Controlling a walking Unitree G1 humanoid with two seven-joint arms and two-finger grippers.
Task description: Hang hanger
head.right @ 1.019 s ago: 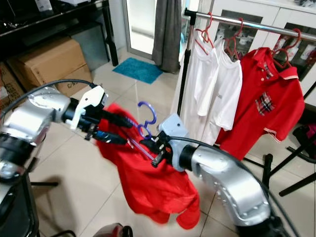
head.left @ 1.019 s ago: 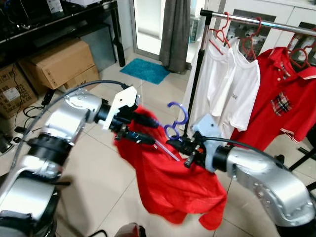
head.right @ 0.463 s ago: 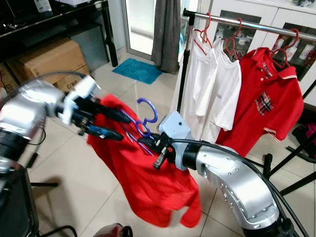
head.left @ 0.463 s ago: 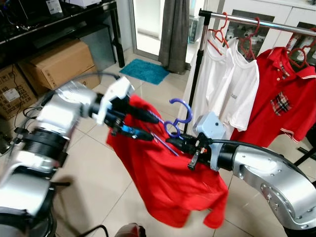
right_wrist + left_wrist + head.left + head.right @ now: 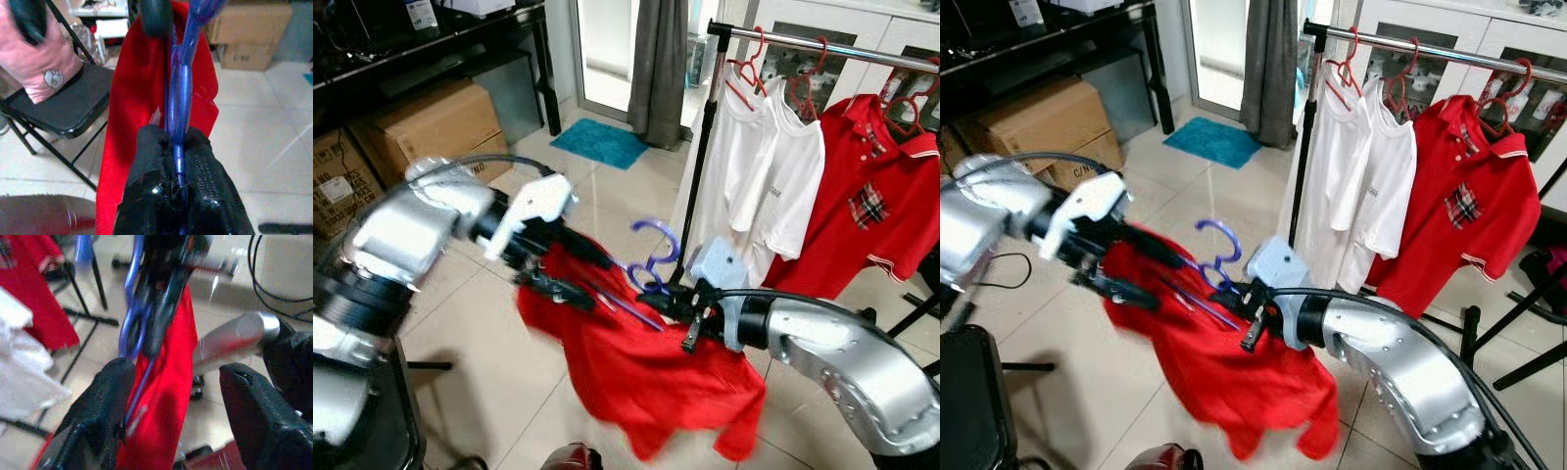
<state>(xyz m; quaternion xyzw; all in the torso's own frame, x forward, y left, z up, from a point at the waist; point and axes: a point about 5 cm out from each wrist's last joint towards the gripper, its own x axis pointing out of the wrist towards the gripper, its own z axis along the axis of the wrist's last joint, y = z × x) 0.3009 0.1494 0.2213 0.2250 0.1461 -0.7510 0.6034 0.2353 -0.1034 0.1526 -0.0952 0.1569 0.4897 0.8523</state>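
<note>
A blue hanger [image 5: 651, 250] carries a red shirt [image 5: 646, 377] that droops toward the floor in front of me. My right gripper [image 5: 663, 295] is shut on the hanger's neck just under the hook; the right wrist view shows both fingers [image 5: 156, 196] pressed on the blue hanger [image 5: 182, 98]. My left gripper [image 5: 576, 272] is at the shirt's left shoulder, open, its fingers [image 5: 100, 401] spread with red shirt [image 5: 166, 411] cloth and a hanger arm between them. The clothes rack rail [image 5: 822, 41] stands behind to the right, above the hook.
The rail holds two white shirts [image 5: 759, 166] and a red polo [image 5: 867, 196] on red hangers; its black pole [image 5: 705, 147] stands just behind the hook. Cardboard boxes [image 5: 431, 122] and a dark table are at the left, a blue mat [image 5: 602, 140] beyond, and a black chair [image 5: 73, 107] nearby.
The hanger and shirt have dropped a little and shifted left. My left gripper has moved a little with the shirt's shoulder; the right gripper keeps its hold.
</note>
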